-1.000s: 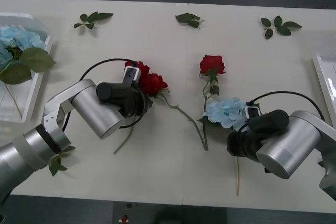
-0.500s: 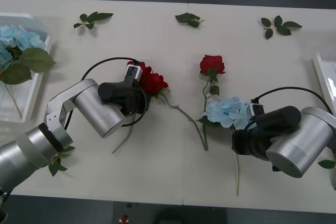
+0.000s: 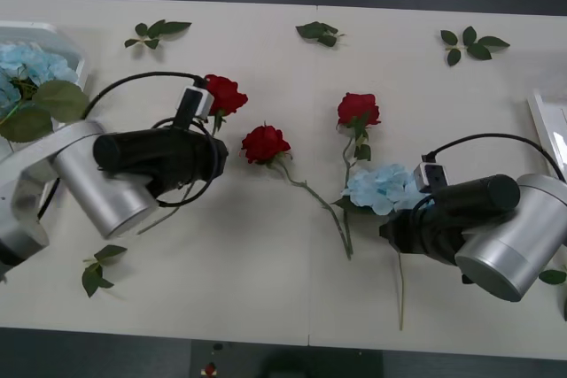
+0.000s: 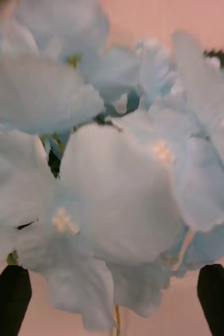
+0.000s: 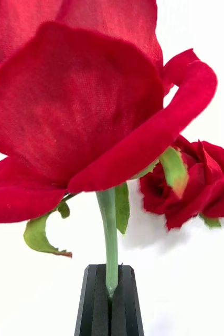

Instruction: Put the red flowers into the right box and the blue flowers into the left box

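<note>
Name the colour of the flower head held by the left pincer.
Deep red: the rose clamped by its green stem in the left pincer, best seen in the left wrist view.

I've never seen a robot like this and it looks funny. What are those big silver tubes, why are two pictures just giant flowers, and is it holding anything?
The silver tubes are the robot's two arms, seen from a camera above them looking down at a white table. The other two pictures come from small cameras on each wrist, so flowers there look huge.

The left gripper is shut on the green stem of a red rose. Two more red roses lie on the table, along with loose green leaf sprigs. The right gripper is open, its black fingers on either side of a blue flower. More blue flowers already sit in the left box. The right box peeks in at the table's edge.
</note>
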`<state>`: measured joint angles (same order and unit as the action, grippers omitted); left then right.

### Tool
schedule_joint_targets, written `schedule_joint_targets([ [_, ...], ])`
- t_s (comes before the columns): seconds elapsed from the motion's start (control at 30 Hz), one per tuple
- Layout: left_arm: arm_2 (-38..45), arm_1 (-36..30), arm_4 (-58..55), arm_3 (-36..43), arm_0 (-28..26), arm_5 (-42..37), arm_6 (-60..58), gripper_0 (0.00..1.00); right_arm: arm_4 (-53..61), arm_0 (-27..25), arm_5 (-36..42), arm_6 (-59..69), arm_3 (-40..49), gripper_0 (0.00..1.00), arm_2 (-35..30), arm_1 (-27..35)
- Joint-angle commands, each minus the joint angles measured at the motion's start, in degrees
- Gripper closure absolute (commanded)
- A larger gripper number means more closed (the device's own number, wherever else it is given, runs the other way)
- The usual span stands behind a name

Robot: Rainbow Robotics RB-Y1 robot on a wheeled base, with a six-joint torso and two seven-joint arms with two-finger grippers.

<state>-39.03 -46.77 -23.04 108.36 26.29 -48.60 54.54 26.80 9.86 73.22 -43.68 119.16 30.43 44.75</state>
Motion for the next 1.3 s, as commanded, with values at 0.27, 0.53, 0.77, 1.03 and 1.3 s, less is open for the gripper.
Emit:
schedule_joint_targets([
  [0.27, 10.38, -0.07, -10.01, 16.0, -1.51, 0.44, -4.0, 1.0, 12.32, 0.69, 0.17, -19.78, 4.15, 0.0, -12.15, 3.59],
  [0.53, 10.47, 12.67, -2.28, 18.99, 3.68, 0.53, -19.03, 1.0, 22.51, -0.9, 0.17, -33.75, 4.15, 0.0, -22.43, 3.15],
  [0.77, 6.95, 21.64, 7.39, 18.73, 7.81, 0.53, -29.23, 1.0, 32.88, -3.8, 0.17, -43.86, 4.15, 0.0, -31.66, 2.62],
  [1.03, 0.53, 29.72, 25.41, 17.94, 8.25, 0.44, -44.96, 1.0, 50.37, -8.81, 0.35, -55.55, 2.83, 0.0, -43.52, 2.44],
  [1.3, -3.51, 31.83, 37.8, 17.76, 8.25, 0.44, -58.84, 1.0, 63.99, -9.42, 11.16, -66.45, -0.07, 0.0, -55.57, -2.21],
])
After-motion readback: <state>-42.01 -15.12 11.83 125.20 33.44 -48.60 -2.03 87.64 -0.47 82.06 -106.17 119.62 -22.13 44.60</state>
